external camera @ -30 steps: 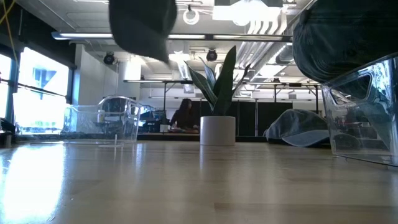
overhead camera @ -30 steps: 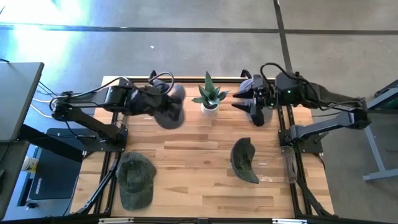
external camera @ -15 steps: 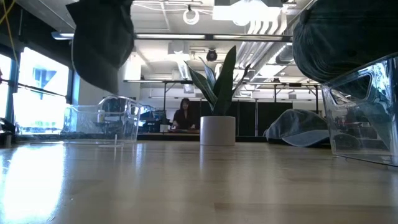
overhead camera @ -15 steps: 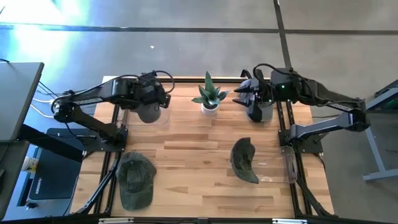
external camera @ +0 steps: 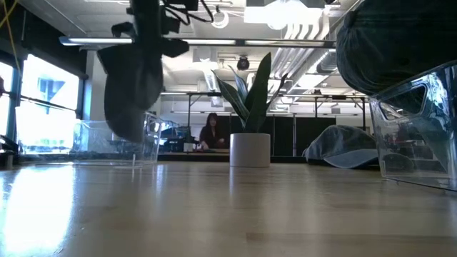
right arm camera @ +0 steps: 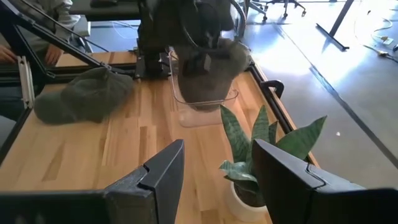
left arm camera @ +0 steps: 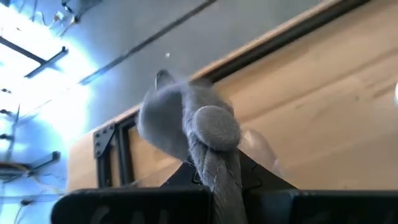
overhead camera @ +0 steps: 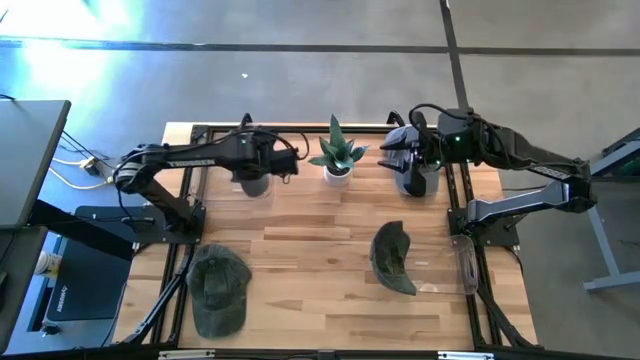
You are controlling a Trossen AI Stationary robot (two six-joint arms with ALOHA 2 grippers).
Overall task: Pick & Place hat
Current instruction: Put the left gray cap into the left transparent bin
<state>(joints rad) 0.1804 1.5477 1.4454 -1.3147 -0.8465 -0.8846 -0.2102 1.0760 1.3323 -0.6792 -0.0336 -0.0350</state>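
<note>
A grey hat (overhead camera: 251, 181) hangs from my left gripper (overhead camera: 258, 162) at the table's far left. It is directly above a clear container (right arm camera: 202, 102), and its lower part (external camera: 130, 125) dips to the container's rim. The left gripper is shut on the hat. My right gripper (right arm camera: 217, 168) is open at the far right, beside the potted plant (overhead camera: 337, 155), and holds nothing. A green hat (overhead camera: 218, 290) lies on the table at the near left. A darker hat (overhead camera: 393, 258) lies at the near right. My left gripper pinches a gathered fold of the grey hat's crown (left arm camera: 214, 168) between its two fingers, just beside the top button (left arm camera: 215, 126). The fingers come from above, pointing down. The hat hangs slack below them (external camera: 132, 86), clear of the table.
The potted plant (external camera: 250, 135) stands at the far middle, between the two arms. A second clear container (overhead camera: 466, 265) sits at the table's near right edge, and in the low view a dark hat (external camera: 400, 43) rests on a clear container. A person sits in the room beyond.
My left gripper carried the grey hat away from the plant toward the table's left, then came down. The hat has sunk from high above the table to the clear container's rim, still hanging from the shut fingers. The left arm has also swung round toward the far edge.
</note>
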